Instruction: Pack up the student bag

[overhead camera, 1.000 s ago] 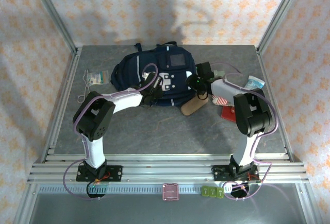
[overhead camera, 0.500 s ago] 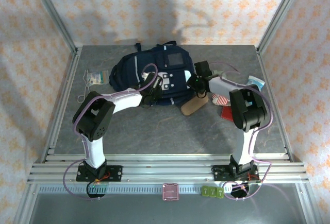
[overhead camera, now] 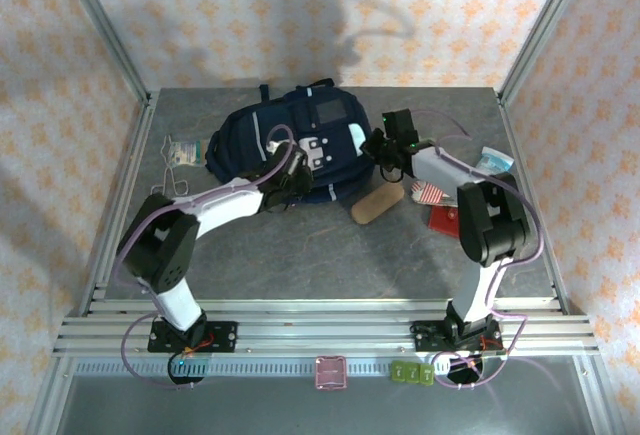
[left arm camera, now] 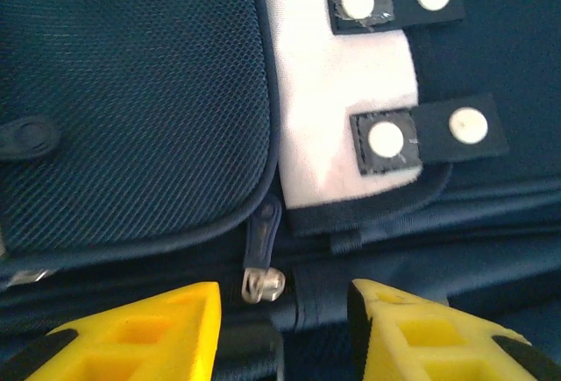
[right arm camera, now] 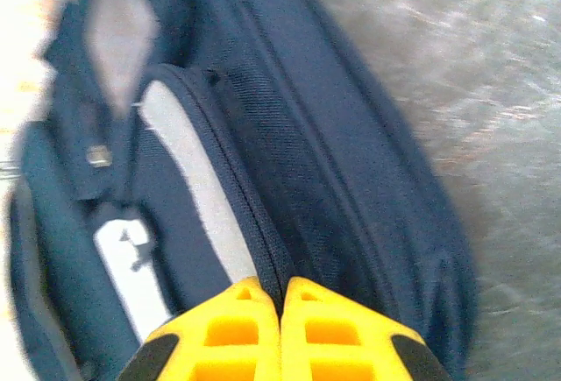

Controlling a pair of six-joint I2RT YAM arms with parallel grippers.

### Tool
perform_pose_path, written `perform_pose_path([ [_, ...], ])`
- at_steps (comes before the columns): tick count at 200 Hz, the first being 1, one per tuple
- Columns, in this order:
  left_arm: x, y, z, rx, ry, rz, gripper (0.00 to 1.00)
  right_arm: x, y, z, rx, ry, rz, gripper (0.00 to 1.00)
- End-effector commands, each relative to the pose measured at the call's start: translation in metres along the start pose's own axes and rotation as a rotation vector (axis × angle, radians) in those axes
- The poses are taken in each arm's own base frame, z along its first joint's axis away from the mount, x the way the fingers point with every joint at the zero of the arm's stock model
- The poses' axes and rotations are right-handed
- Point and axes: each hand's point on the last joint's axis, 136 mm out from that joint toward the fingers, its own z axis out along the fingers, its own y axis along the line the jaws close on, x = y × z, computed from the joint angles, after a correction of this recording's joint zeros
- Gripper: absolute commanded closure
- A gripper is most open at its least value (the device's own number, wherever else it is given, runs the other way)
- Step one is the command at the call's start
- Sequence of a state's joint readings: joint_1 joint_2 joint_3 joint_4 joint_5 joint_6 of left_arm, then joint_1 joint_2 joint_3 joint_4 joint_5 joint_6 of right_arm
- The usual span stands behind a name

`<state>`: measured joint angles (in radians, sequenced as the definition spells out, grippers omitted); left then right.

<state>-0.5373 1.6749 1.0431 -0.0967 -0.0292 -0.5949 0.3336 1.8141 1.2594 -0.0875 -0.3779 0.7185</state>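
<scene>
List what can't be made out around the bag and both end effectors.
- Right wrist view: whether the shut right end effector pinches a seam of the bag; fingertips and blur hide it.
- Left wrist view: the zip below the pull; the left end effector and frame edge cover it.
- Top view: the packet label, too small.

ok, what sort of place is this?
Probably a robot lab cell: silver aluminium-profile frame, orange-patterned screen walls, grey tabletop bearing a large navy blue fabric backpack.

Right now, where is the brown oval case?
In the top view, the brown oval case lies right of centre, beside the near right corner of the navy fabric backpack.
</scene>
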Motion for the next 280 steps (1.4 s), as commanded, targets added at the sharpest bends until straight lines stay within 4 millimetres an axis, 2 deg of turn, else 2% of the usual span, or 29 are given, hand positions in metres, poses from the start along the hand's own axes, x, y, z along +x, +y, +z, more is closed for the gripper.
perform_pose_path([
  [1, -0.006, -0.005, -0.022, 0.060, -0.050, -0.061, 0.55, -0.029, 0.072, -0.045, -0.260, -0.121, 0.022, 1.00],
  [23, -0.003, -0.003, -0.031, 0.092, -0.077, -0.077, 0.53, -0.031, 0.078, -0.052, -0.301, -0.139, 0.040, 1.00],
  [35, 0.005, -0.001, -0.029, 0.101, -0.068, -0.083, 0.53, -0.029, 0.081, -0.054, -0.330, -0.134, 0.049, 1.00],
  [80, 0.037, 0.015, 0.009, 0.033, 0.008, -0.061, 0.52, -0.020, 0.075, -0.051, -0.331, -0.120, 0.052, 1.00],
  [107, 0.069, 0.034, 0.035, -0.064, 0.109, -0.038, 0.57, -0.020, 0.074, -0.052, -0.327, -0.127, 0.049, 1.00],
  [119, 0.083, 0.047, 0.042, -0.113, 0.146, -0.026, 0.67, -0.021, 0.072, -0.053, -0.325, -0.135, 0.050, 1.00],
  [128, 0.089, 0.054, 0.045, -0.134, 0.161, -0.022, 0.72, -0.020, 0.072, -0.055, -0.327, -0.139, 0.050, 1.00],
  [147, 0.094, 0.066, 0.045, -0.156, 0.168, -0.025, 0.74, -0.019, 0.067, -0.058, -0.330, -0.151, 0.057, 1.00],
  [169, 0.080, 0.070, 0.036, -0.141, 0.144, -0.047, 0.81, -0.019, 0.061, -0.065, -0.339, -0.176, 0.069, 1.00],
  [182, 0.060, 0.064, 0.022, -0.098, 0.094, -0.060, 0.79, -0.019, 0.059, -0.066, -0.330, -0.179, 0.070, 1.00],
  [190, 0.045, 0.057, 0.012, -0.070, 0.060, -0.066, 0.76, -0.018, 0.058, -0.066, -0.329, -0.175, 0.068, 1.00],
  [204, 0.023, 0.048, -0.004, -0.031, 0.012, -0.087, 0.59, -0.014, 0.054, -0.063, -0.321, -0.159, 0.069, 1.00],
  [221, 0.004, 0.042, -0.017, 0.017, -0.027, -0.148, 0.49, -0.009, 0.052, -0.060, -0.327, -0.143, 0.076, 1.00],
  [252, -0.010, 0.050, -0.019, 0.095, -0.053, -0.320, 0.41, -0.002, 0.045, -0.056, -0.322, -0.125, 0.083, 1.00],
  [280, -0.012, 0.050, -0.007, 0.120, -0.032, -0.395, 0.35, 0.002, 0.043, -0.055, -0.322, -0.114, 0.082, 1.00],
])
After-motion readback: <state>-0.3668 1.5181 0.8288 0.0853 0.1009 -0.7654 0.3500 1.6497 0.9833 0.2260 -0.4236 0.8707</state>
